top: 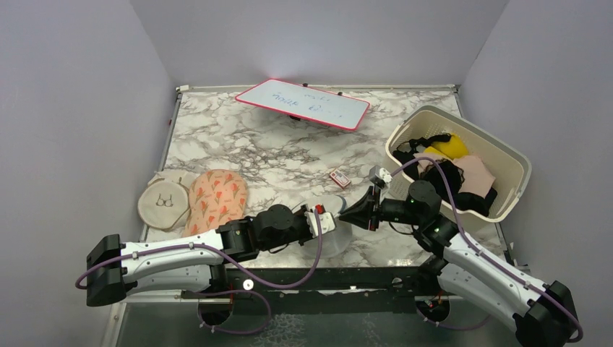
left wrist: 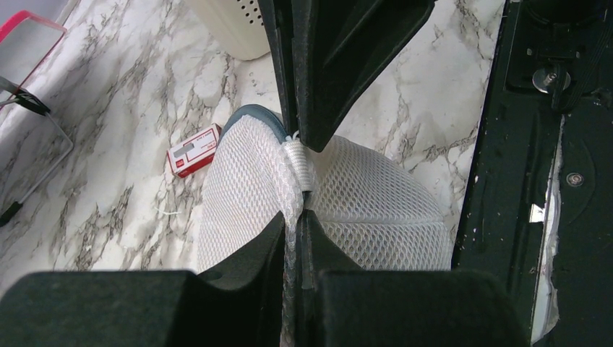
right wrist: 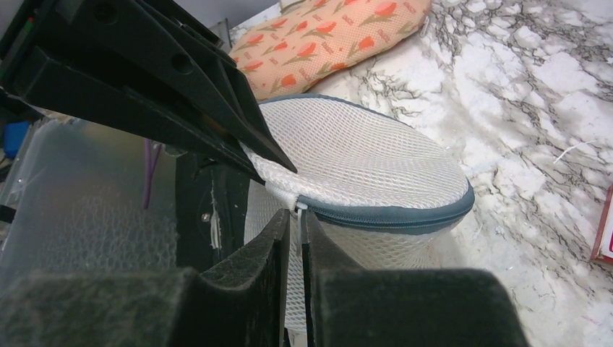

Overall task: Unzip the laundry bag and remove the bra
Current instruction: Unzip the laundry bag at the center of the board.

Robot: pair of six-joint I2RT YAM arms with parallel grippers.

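Observation:
The laundry bag, a white mesh cylinder with dark grey-blue zipper trim, stands near the table's front edge between my two grippers. In the top view only a bit of the laundry bag shows under them. My left gripper is shut on a white mesh fold at the bag's rim. My right gripper is shut on the zipper pull, where the trim begins. In the top view the left gripper and right gripper meet tip to tip. The bra is hidden.
A cream basket with black, yellow and pink garments stands at the right. A whiteboard lies at the back. A beige pouch and an orange patterned pouch lie at the left. A small red-and-white box lies beyond the bag.

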